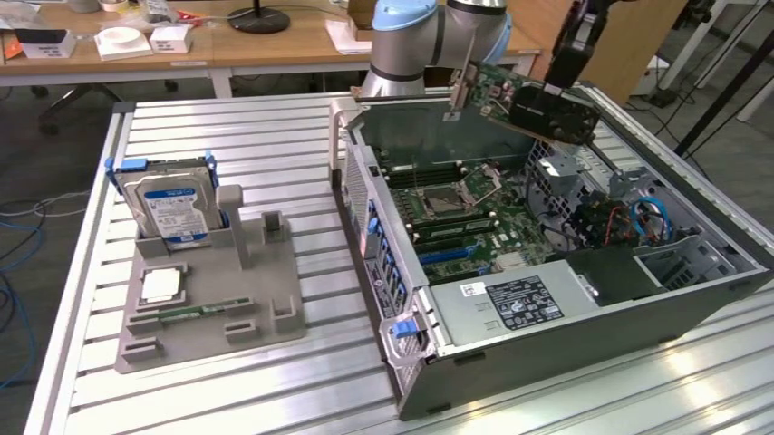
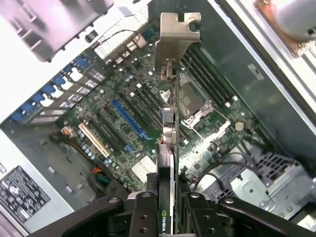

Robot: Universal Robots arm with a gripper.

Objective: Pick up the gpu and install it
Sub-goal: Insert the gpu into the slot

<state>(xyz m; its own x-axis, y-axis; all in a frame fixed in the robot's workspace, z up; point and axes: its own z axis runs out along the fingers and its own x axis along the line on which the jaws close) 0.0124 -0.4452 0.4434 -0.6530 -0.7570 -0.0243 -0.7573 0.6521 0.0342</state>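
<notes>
Slatted table [image 1: 242,136], gpu [image 1: 514,98] in tool [image 2: 170,210] above case [image 1: 677,304]

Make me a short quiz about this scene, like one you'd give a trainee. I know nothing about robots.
1. True or false: the gpu is already seated on the motherboard.
2. What is the gripper clamped on? A) a screwdriver B) the gpu C) a bottle
3. Where does the blue-labelled hard drive stand?
Key:
1. False: it hangs in the air above the open computer case.
2. B.
3. Upright in the grey holder, at the exterior view's left of the case.
</notes>
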